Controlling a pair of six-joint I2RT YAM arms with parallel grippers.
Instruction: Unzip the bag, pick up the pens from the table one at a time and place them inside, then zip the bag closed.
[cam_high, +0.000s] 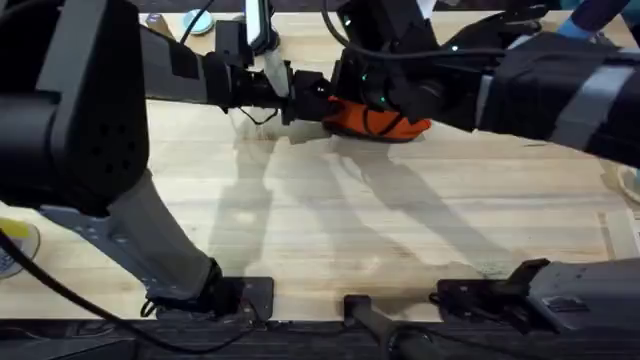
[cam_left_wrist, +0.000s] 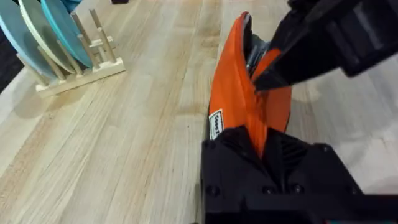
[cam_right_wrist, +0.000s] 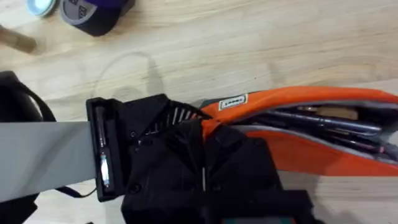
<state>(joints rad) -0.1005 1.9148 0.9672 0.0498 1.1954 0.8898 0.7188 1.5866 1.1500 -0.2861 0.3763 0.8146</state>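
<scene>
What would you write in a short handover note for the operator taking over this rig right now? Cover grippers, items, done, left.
Left gripper: shut on the bag's end, by the white label.
Right gripper: at the same end of the bag; grip cannot be told.
Bag: far centre of the table, unzipped and gaping.
Pens: lying inside the open bag.
Done: unzipping, apparently the loading.
Left: zip the bag closed; first check that no pen remains on the table.

We can't see most of the bag (cam_high: 385, 120) overhead, both arms cover it. Pens (cam_right_wrist: 323, 121) inside partly hidden by fabric. Zipper pull: can't locate it anywhere.
</scene>
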